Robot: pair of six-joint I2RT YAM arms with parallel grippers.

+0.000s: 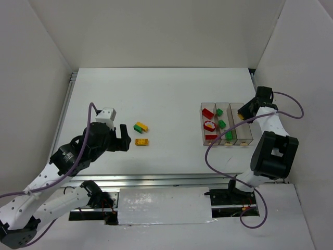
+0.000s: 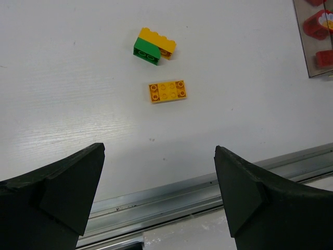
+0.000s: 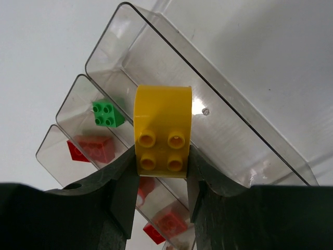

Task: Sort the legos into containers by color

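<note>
My right gripper (image 1: 245, 111) (image 3: 162, 165) is shut on a yellow lego (image 3: 162, 127) with a rounded top and holds it above the right bin of the three joined clear containers (image 1: 244, 141) (image 3: 244, 140). The left bin holds red legos (image 1: 208, 113) (image 3: 94, 148), one with a round white face (image 1: 210, 125). The middle bin holds green legos (image 1: 221, 124) (image 3: 107, 113). My left gripper (image 1: 124, 137) (image 2: 158, 182) is open and empty, just left of a flat yellow lego (image 1: 141, 141) (image 2: 167, 91). A green lego (image 2: 146, 50) touches another yellow lego (image 1: 140, 126) (image 2: 160, 41) beyond it.
A metal rail (image 2: 197, 192) runs along the table's near edge under my left gripper. White walls enclose the table on the left, back and right. A purple cable (image 1: 210, 156) loops from the right arm in front of the containers.
</note>
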